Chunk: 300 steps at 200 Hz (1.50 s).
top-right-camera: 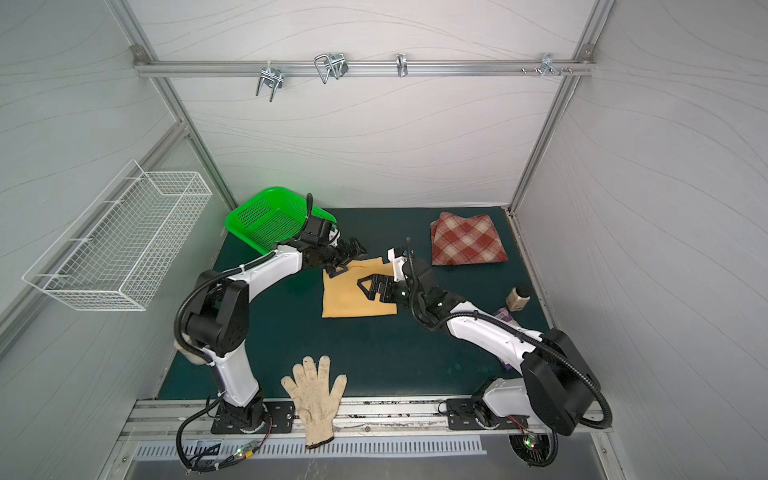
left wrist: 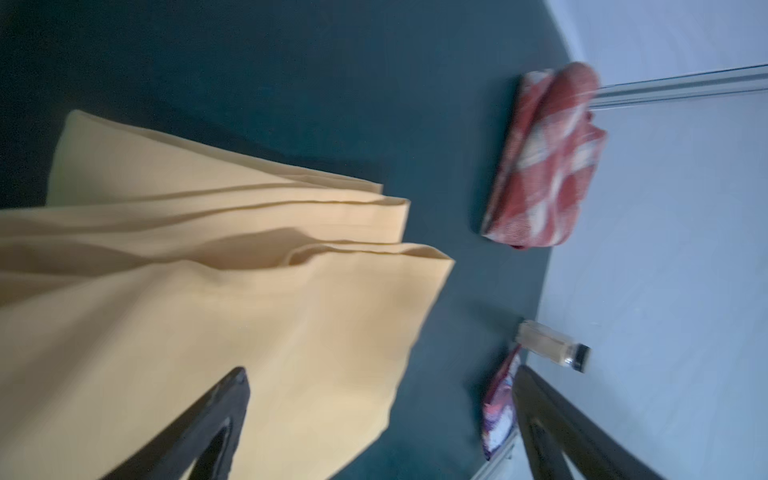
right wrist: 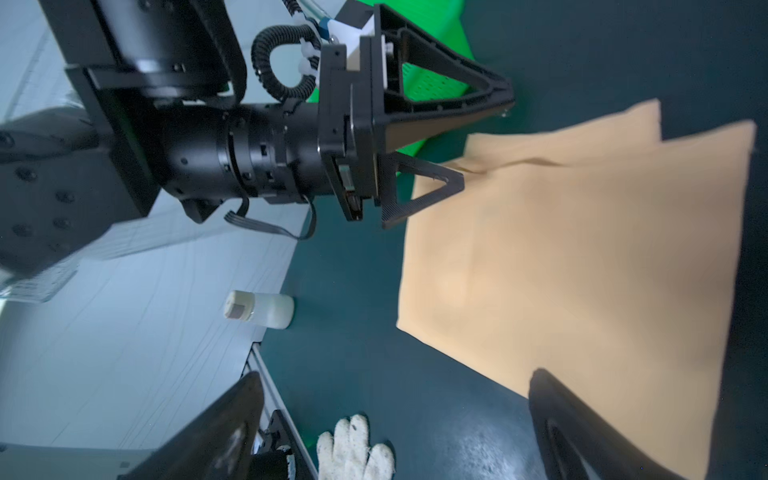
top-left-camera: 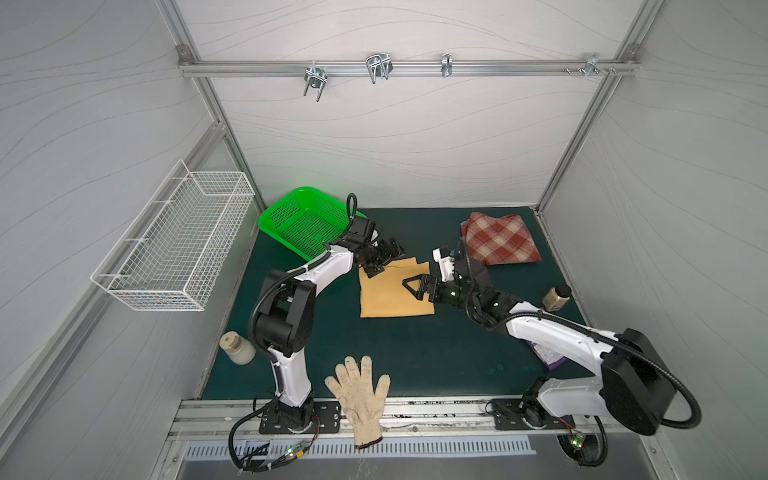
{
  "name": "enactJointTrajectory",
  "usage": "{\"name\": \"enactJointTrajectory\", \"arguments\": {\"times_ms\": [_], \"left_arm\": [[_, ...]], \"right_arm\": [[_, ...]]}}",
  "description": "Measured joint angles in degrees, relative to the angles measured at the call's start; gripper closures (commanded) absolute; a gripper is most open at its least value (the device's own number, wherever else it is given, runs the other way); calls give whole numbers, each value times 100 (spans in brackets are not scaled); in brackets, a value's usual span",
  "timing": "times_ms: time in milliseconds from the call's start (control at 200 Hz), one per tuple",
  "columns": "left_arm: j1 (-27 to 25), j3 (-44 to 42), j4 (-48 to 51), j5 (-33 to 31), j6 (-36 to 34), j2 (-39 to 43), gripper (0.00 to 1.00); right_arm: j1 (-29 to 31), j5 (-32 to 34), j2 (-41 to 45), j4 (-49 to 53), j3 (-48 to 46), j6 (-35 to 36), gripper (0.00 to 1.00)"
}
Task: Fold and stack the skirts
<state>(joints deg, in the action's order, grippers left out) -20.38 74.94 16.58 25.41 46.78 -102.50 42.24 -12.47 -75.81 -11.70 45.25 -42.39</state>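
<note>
My arms reach low over the mustard-yellow cloth skirt [top-left-camera: 390, 299], folded mid-counter [top-left-camera: 415, 357]: left claw [top-left-camera: 384, 259] at its far left corner, right claw [top-left-camera: 411, 291] over its right side, both wide open, empty; rust-red plaid woolly skirt [top-left-camera: 500, 239] by the far right corner, green plastic mesh basket [top-left-camera: 299, 220] far left

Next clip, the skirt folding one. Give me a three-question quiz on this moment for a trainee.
1. True or false: the plaid skirt is stacked on the yellow skirt.
2. The left gripper and the right gripper are: A) both open over the yellow skirt, gripping nothing; B) both shut on the yellow skirt; C) left open, right shut on the plaid skirt.
3. Name the off-white thing lying across the near edge of the table, between the arm bases.

Key
1. False: the skirts lie apart, with the plaid one at the far right.
2. A
3. The glove
</note>
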Motion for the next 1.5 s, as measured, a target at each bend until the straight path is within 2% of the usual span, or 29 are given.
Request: {"name": "enactJointTrajectory", "arguments": {"times_ms": [155, 265, 495, 861, 1211, 1501], "left_arm": [[0, -680, -577, 144, 328, 1139, 1], [0, -1443, -1182, 278, 619, 1541, 1], [0, -2743, -1919, 380, 1036, 1456, 1], [105, -3501, -2728, 247, 1139, 1067, 1], [249, -3679, -3307, 435, 1180, 911, 1], [271, -2555, -2295, 518, 1021, 944, 1]], "right_arm": [[-538, -518, -420, 4, 297, 85, 1], [-844, -949, -1045, -35, 444, 79, 1], [-1069, -1650, -2258, -170, 999, 83, 1], [-1615, -2105, -3738, -730, 1408, -2, 1], [-1698, -2232, -3722, -1156, 1237, -170, 1], [-1513, -2149, -2111, -1008, 415, -262, 1]]}}
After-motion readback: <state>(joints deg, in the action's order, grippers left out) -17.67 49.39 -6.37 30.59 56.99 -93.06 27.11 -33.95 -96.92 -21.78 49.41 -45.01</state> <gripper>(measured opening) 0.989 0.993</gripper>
